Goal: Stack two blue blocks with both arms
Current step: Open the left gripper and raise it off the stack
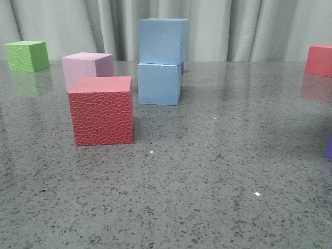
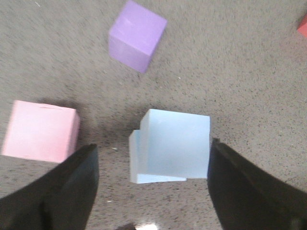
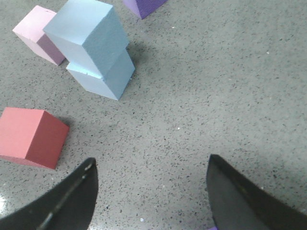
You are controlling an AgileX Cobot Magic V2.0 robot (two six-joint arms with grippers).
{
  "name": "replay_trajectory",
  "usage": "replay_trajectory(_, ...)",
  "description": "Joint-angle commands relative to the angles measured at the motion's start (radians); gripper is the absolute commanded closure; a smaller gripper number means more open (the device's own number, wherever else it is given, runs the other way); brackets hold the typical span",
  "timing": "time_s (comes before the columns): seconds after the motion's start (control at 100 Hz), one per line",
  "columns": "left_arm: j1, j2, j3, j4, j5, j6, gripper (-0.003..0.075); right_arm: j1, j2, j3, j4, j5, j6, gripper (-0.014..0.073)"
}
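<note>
Well clear of your left gripper's [image 2: 152,191] wide jaws, untouched, the upper blue block [image 2: 178,143] sits on the lower blue block [image 2: 138,163], slightly offset. Right gripper [image 3: 151,196] gapes empty, well apart; stack looks done, just retreat.

A purple cube [image 1: 182,67] showed only as a sliver behind the blue stack in the front view, and the right wrist view cut it [image 3: 144,6] off at the frame's edge. A second red cube [image 1: 319,59] ran off the front view's right edge, where a purple scrap [image 1: 329,147] was too small to identify. The lower blue block [image 2: 138,165] lay mostly hidden under the upper one [image 2: 176,143] in the blurred left wrist view. Both grippers' fingers [image 2: 62,191] [image 3: 244,196] were cropped.
</note>
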Motion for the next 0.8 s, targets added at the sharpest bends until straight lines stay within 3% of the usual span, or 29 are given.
replay_trajectory(0.0,-0.025,-0.103,0.014,0.078,0.01,0.005,0.0321,-0.004,-0.025,-0.026,-0.025,-0.066,-0.009,0.0108)
replay_trajectory(0.32,-0.171,-0.328,0.284,0.434,-0.082,-0.017,0.0464,-0.004,-0.198,0.075,-0.13,-0.168,-0.009,0.0144)
replay_trajectory(0.42,-0.2,-0.4,0.38,0.429,-0.161,-0.025,0.0533,-0.004,-0.282,0.137,-0.171,-0.215,-0.009,0.0261)
replay_trajectory(0.64,-0.218,-0.585,0.61,0.401,-0.315,-0.051,0.0687,-0.004,-0.489,0.259,-0.225,-0.285,-0.009,0.0652)
replay_trajectory(0.71,-0.218,-0.641,0.675,0.399,-0.354,-0.051,0.0738,-0.004,-0.55,0.292,-0.23,-0.29,-0.009,0.0658)
replay_trajectory(0.79,-0.218,-0.7,0.742,0.397,-0.398,-0.051,0.0739,-0.004,-0.611,0.329,-0.236,-0.29,-0.009,0.0659)
